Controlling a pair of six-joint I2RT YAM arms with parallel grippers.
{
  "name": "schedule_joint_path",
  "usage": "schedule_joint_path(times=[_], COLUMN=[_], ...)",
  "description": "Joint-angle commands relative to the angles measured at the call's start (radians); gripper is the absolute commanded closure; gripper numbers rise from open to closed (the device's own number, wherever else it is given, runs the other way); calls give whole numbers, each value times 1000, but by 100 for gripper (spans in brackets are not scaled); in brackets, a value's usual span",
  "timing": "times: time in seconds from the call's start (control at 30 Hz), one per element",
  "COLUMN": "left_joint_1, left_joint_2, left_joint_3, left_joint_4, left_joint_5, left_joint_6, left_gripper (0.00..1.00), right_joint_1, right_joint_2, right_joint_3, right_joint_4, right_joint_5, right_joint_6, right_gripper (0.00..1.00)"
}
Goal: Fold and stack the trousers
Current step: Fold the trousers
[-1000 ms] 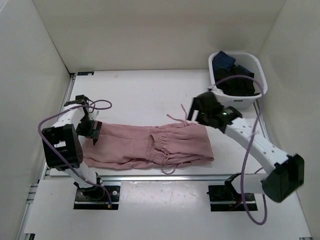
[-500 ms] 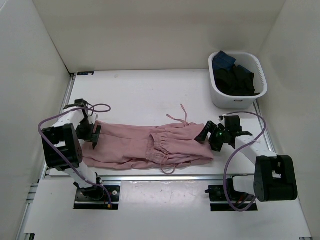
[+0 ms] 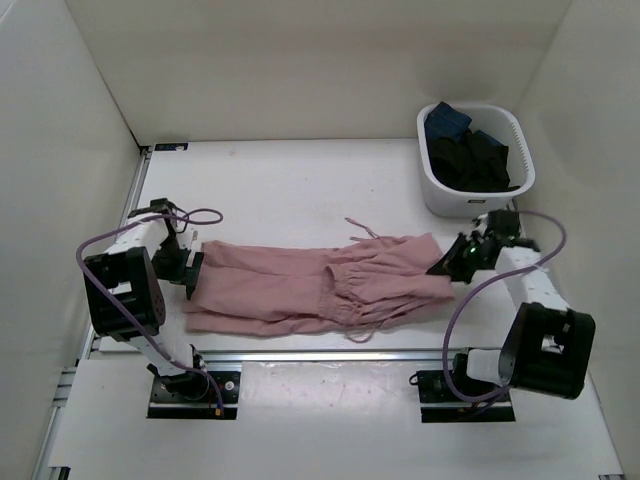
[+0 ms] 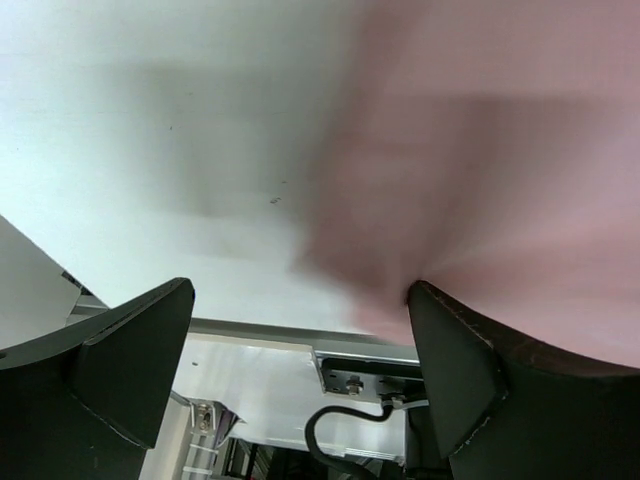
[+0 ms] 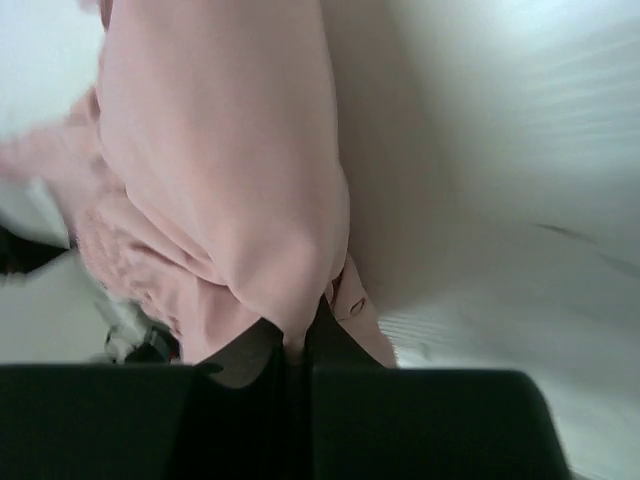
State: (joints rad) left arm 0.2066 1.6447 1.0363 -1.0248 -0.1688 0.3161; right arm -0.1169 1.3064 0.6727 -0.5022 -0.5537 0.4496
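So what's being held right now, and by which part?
The right jaws pinch the trousers at their right-end edge; the left jaws are open, holding nothing.

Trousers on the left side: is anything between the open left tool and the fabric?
Nothing visible. The left tool stands open at the left end of the trousers, with the blurred fabric edge right beside one of its fingers. The right tool is shut on the opposite end.

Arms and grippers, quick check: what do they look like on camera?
The left arm and right arm are white tubes with bulky black joint housings. A purple cable loops along each. The left gripper and right gripper have plain black, wedge-shaped fingers.
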Motion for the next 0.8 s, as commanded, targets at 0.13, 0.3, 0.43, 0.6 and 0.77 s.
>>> schedule_joint_path(times=[0.13,0.3,0.43,0.6,0.77], left_joint_1=[-157,-263,-348,-368,-368], left_joint_2=[-57,3,72,119,139], left_joint_3=[74,114,166,206,167], left_joint_4=[-50,-50,-50,-40,-8], left_joint_5=[106,179,221,265,265], left_joint_6=[-18,-18,-9,-9,-9], left_gripper=[0,0,0,0,0], right_joint_1=[-11,325,688,890,938], right_joint_2=[-73,65,310,562,760], right_joint_3=[629,924,1100,1319,1525], right_joint_4=[-660,-831,-914,-914,-793], right_joint_5=[588,862,977,1037,1061], right_joint_6=[-155,4,147,273,346], right_gripper=[100,100,100,100,100])
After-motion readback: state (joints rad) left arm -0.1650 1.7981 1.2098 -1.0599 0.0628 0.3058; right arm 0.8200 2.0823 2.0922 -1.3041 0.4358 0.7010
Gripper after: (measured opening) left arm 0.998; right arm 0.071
